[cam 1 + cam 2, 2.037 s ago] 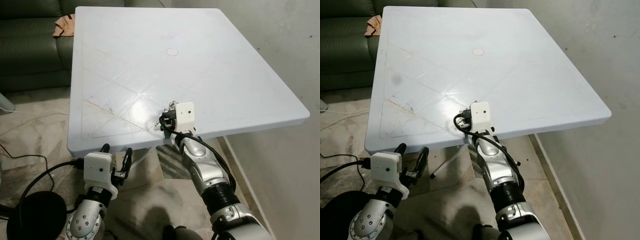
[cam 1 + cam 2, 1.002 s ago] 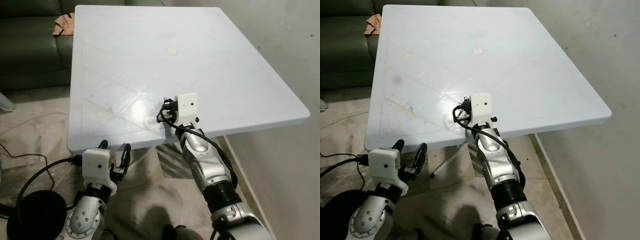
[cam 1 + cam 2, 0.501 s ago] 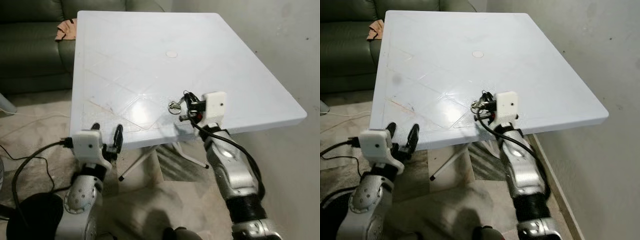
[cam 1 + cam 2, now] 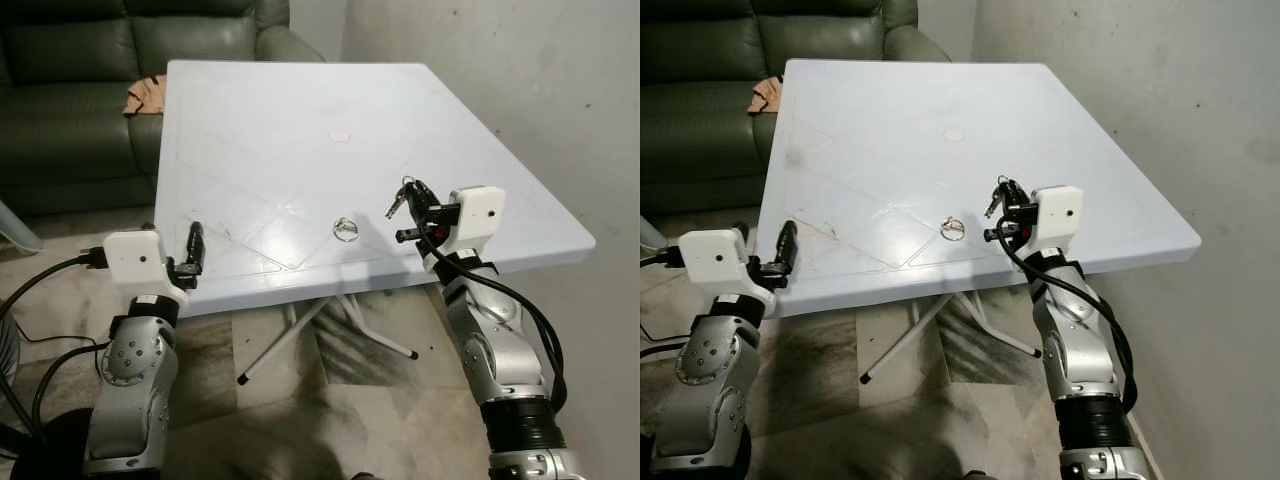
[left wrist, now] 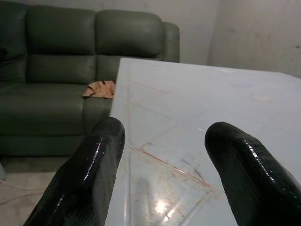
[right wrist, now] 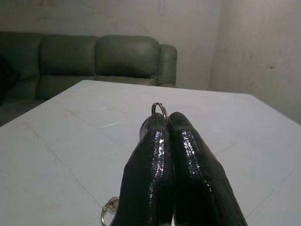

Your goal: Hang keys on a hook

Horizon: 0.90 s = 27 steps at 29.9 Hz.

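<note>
A small bunch of keys (image 4: 397,204) hangs above the white table (image 4: 300,110), near its front right edge, with my right gripper (image 4: 414,196) shut on it. In the right wrist view the key ring (image 6: 160,108) pokes up between the closed fingertips (image 6: 155,129). A small metal ring (image 4: 347,229) lies flat on the table, to the left of and below that gripper. My left gripper (image 5: 162,136) stands open with nothing in it at the table's front left edge.
A dark green sofa (image 4: 70,90) stands behind and left of the table, with an orange cloth (image 4: 143,93) on its seat. A bare wall (image 4: 520,90) runs close along the table's right side. Black cables (image 4: 40,290) lie on the floor at the left.
My right gripper has lifted the keys off the table and carried them up and to the right. My left arm has risen to the table's edge. The camera has tilted up.
</note>
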{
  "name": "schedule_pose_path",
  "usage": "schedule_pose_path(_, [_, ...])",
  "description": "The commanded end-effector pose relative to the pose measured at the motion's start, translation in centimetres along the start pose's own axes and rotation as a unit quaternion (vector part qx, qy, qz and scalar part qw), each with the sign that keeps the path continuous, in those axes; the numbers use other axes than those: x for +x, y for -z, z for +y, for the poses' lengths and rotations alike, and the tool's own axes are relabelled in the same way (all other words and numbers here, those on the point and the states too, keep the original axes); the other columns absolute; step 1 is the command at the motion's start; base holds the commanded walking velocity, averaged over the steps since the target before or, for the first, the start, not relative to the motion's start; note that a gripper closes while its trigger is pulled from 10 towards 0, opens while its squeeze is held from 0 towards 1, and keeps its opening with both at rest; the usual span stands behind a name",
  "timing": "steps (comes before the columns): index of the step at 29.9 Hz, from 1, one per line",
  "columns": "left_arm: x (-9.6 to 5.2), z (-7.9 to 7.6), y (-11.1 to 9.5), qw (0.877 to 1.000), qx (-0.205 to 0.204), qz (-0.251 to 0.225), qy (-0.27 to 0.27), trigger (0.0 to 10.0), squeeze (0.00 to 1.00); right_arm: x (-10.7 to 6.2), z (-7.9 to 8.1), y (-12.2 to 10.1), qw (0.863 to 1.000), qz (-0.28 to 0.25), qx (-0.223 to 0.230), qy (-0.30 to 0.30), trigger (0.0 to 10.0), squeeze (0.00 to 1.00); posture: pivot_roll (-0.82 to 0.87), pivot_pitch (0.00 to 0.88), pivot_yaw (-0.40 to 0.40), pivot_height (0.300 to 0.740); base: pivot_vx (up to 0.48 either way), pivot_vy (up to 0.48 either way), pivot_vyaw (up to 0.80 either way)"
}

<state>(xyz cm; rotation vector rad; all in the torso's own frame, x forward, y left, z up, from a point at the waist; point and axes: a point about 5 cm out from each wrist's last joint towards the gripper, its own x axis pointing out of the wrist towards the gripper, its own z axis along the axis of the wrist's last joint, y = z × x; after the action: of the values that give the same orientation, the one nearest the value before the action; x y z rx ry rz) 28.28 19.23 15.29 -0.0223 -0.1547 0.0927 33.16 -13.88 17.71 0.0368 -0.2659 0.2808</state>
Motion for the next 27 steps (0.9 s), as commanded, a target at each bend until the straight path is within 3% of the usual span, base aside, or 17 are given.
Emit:
schedule_pose_path(1, [0.4, 0.3, -0.2, 1.000, 0.009, -0.004, -0.008, 10.0, 0.00, -0.1, -0.2, 0.0, 1.000, 0.002, -0.020, 0.006, 10.0, 0.00, -0.05, 0.006, -0.062, 0.728, 0.000, 0.000, 0.00])
schedule_pose_path(5, [0.7, 0.5, -0.2, 1.000, 0.007, -0.003, -0.013, 10.0, 0.00, 0.1, -0.2, 0.4, 0.999, 0.015, -0.027, 0.011, 10.0, 0.00, -0.05, 0.006, -0.059, 0.728, 0.000, 0.000, 0.00])
schedule_pose_path(27, [1.8, 0.8, -0.4, 1.000, 0.002, -0.015, -0.026, 10.0, 0.00, 0.7, 1.3, 1.2, 0.999, 0.029, -0.013, -0.008, 10.0, 0.00, -0.04, 0.000, -0.056, 0.728, 0.000, 0.000, -0.72])
